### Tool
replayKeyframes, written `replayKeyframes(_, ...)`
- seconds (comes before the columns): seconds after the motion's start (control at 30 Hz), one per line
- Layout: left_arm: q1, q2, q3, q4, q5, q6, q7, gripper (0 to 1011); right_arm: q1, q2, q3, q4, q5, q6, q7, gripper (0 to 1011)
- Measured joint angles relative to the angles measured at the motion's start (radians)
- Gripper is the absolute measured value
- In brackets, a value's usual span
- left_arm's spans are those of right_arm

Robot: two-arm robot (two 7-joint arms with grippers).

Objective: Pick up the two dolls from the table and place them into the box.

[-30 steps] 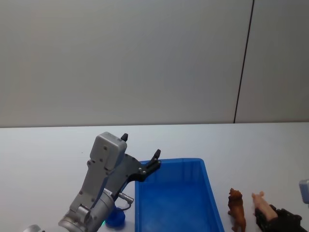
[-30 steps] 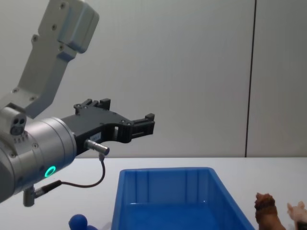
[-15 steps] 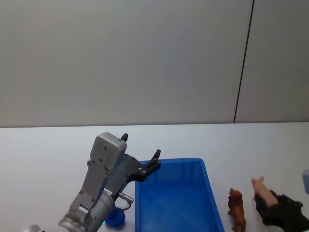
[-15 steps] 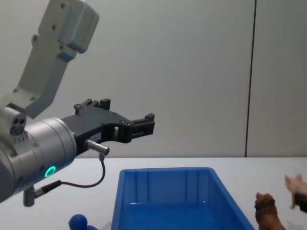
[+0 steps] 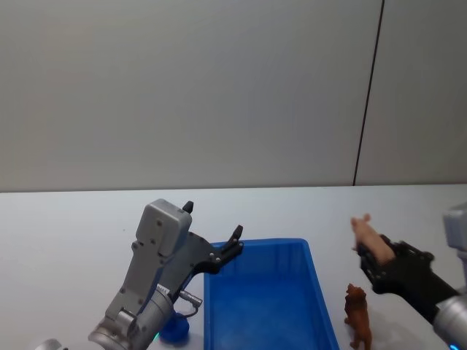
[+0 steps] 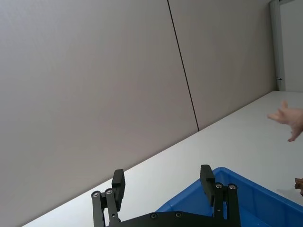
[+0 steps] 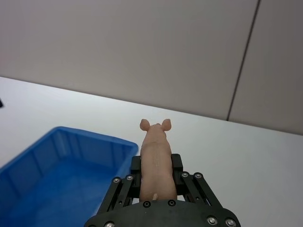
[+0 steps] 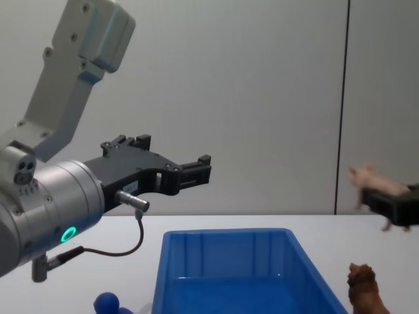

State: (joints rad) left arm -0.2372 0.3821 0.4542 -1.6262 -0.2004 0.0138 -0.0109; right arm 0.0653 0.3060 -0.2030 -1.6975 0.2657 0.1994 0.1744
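**Pig in the air, box to its left: getting the drop right**

My right gripper [image 5: 370, 255] was closed on the smooth pale pink pig figurine [image 7: 155, 156], its fingers pressed to the flanks and the snout pointing away from the wrist. The pig hung well above the plain white tabletop [image 5: 73, 219], out past the right wall of the bright blue rectangular plastic bin [image 5: 255, 242], which sat by the table's near edge and looked empty. The shaggy reddish-brown animal figurine [image 5: 357, 315] stood on the table just beside that right wall, roughly under the held pig.

I judged the step to be the carry and release, with about half the task left after it. The move I wanted was a level slide to the left until the pig sat over the middle of the bin, then a descent below the thick rim before parting the fingers. A smooth toy let go from height would likely bounce or tip out. Lowering too soon risked clipping the wall or toppling the brown figurine.

My left gripper [image 6: 162, 178] hovered with its fingers spread above the bin's far left corner, so I meant to keep the drop toward the centre. A small dark-blue round knob [image 5: 175, 329] lay near the bin's left wall.
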Motion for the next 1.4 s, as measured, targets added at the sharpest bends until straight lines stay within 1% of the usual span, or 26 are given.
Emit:
replayKeyframes(0.17,0.000,0.000,0.000,0.000,0.000,0.000,0.000,1003,0.036,-0.023,-0.015,0.001,-0.012,0.029,0.044,361)
replayKeyframes(0.23,0.000,0.000,0.000,0.000,0.000,0.000,0.000,1003,0.055,-0.039,-0.026,0.011,-0.018,0.048,0.067,361)
replayKeyframes(0.27,0.000,0.000,0.000,0.000,0.000,0.000,0.000,1003,0.068,-0.050,-0.035,0.019,-0.022,0.060,0.080,361)
replayKeyframes(0.37,0.000,0.000,0.000,0.000,0.000,0.000,0.000,1003,0.084,-0.066,-0.046,0.033,-0.028,0.076,0.097,361)
replayKeyframes(0.4,0.000,0.000,0.000,0.000,0.000,0.000,0.000,1003,0.094,-0.076,-0.054,0.045,-0.033,0.087,0.110,361)
replayKeyframes(0.57,0.000,0.000,0.000,0.000,0.000,0.000,0.000,1003,0.120,-0.107,-0.079,0.083,-0.047,0.110,0.138,362)
replayKeyframes(0.63,0.000,0.000,0.000,0.000,0.000,0.000,0.000,1003,0.131,-0.120,-0.090,0.099,-0.054,0.117,0.150,406)
replayKeyframes(0.67,0.000,0.000,0.000,0.000,0.000,0.000,0.000,1003,0.136,-0.126,-0.096,0.108,-0.057,0.120,0.157,474)
replayKeyframes(0.77,0.000,0.000,0.000,0.000,0.000,0.000,0.000,1003,0.142,-0.135,-0.105,0.120,-0.063,0.124,0.164,535)
replayKeyframes(0.8,0.000,0.000,0.000,0.000,0.000,0.000,0.000,1003,0.144,-0.137,-0.108,0.123,-0.065,0.125,0.167,597)
replayKeyframes(0.87,0.000,0.000,0.000,0.000,0.000,0.000,0.000,1003,0.148,-0.143,-0.114,0.130,-0.070,0.126,0.171,617)
replayKeyframes(0.93,0.000,0.000,0.000,0.000,0.000,0.000,0.000,1003,0.149,-0.146,-0.117,0.133,-0.073,0.126,0.172,719)
replayKeyframes(0.97,0.000,0.000,0.000,0.000,0.000,0.000,0.000,1003,0.150,-0.147,-0.119,0.135,-0.076,0.124,0.172,738)
replayKeyframes(1.0,0.000,0.000,0.000,0.000,0.000,0.000,0.000,1003,0.150,-0.148,-0.121,0.135,-0.079,0.121,0.171,750)
replayKeyframes(1.03,0.000,0.000,0.000,0.000,0.000,0.000,0.000,1003,0.150,-0.148,-0.121,0.135,-0.080,0.119,0.170,812)
replayKeyframes(1.13,0.000,0.000,0.000,0.000,0.000,0.000,0.000,1003,0.148,-0.147,-0.122,0.133,-0.084,0.111,0.163,865)
replayKeyframes(1.23,0.000,0.000,0.000,0.000,0.000,0.000,0.000,1003,0.138,-0.139,-0.120,0.119,-0.089,0.096,0.142,962)
replayKeyframes(1.3,0.000,0.000,0.000,0.000,0.000,0.000,0.000,1003,0.130,-0.131,-0.116,0.106,-0.090,0.087,0.127,1001)
replayKeyframes(1.4,0.000,0.000,0.000,0.000,0.000,0.000,0.000,1003,0.117,-0.120,-0.110,0.089,-0.090,0.079,0.109,1001)
